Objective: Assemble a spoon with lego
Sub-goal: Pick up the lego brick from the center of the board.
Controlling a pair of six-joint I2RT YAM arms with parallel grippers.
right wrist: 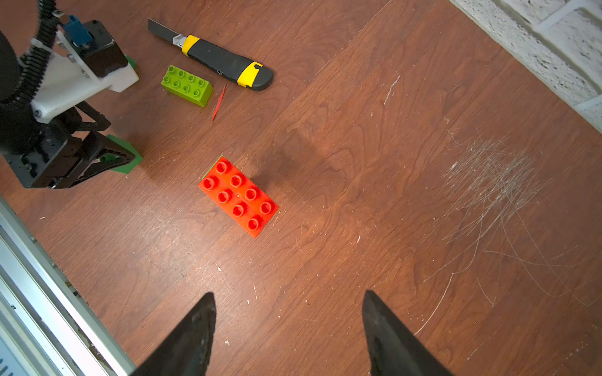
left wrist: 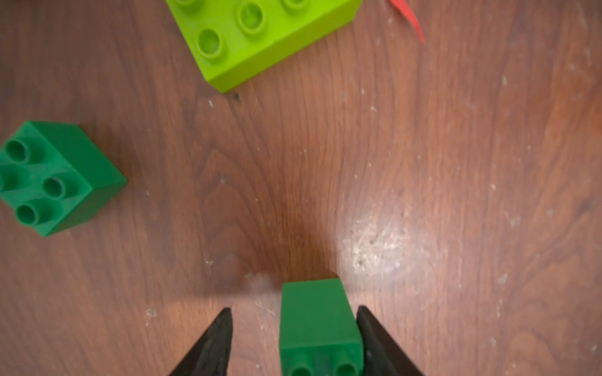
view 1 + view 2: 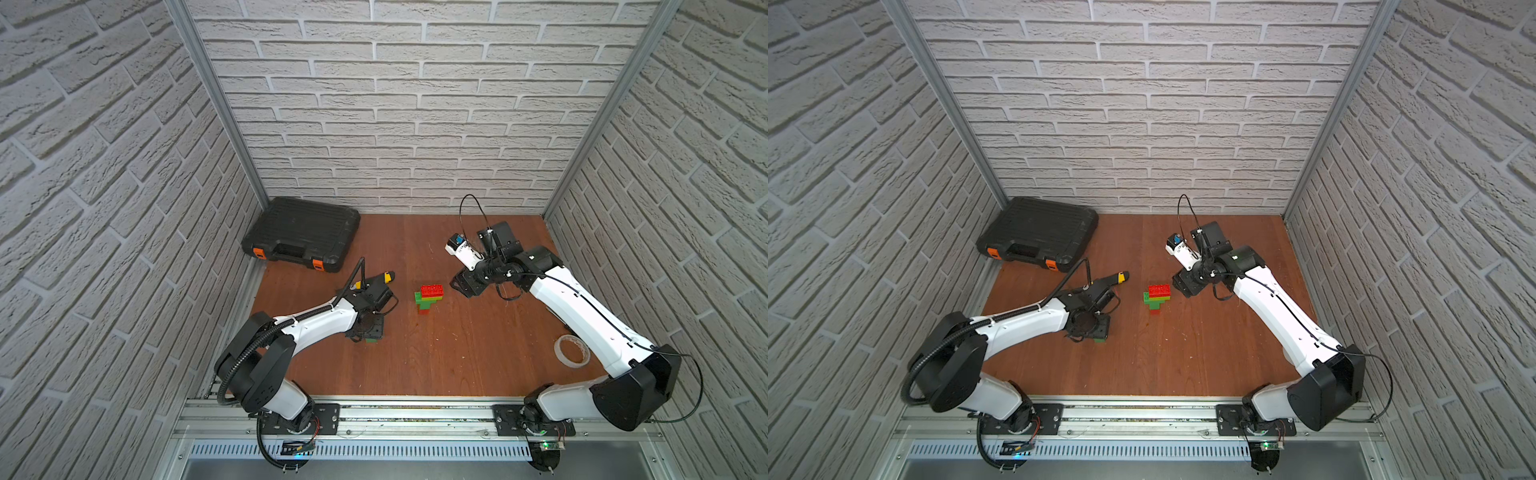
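The partly built spoon [image 3: 428, 296] stands mid-table, a red oblong brick [image 1: 239, 197] on top of green and lime bricks. My left gripper [image 2: 293, 311] is low over the table, its jaws on either side of a small dark green lego brick [image 2: 317, 322]. One finger [image 2: 374, 338] touches the brick and a gap shows at the other, so the jaws are open. A second dark green brick [image 2: 55, 179] and a lime oblong brick [image 2: 260, 35] lie nearby. My right gripper [image 1: 289, 293] hovers open and empty beside the spoon [image 3: 1158, 296].
A black-and-yellow utility knife [image 1: 221, 62] lies beside the lime brick [image 1: 186, 85], with a red sliver [image 1: 219, 103] next to it. A black tool case [image 3: 301, 235] sits at the back left. A tape roll [image 3: 572, 351] lies under the right arm.
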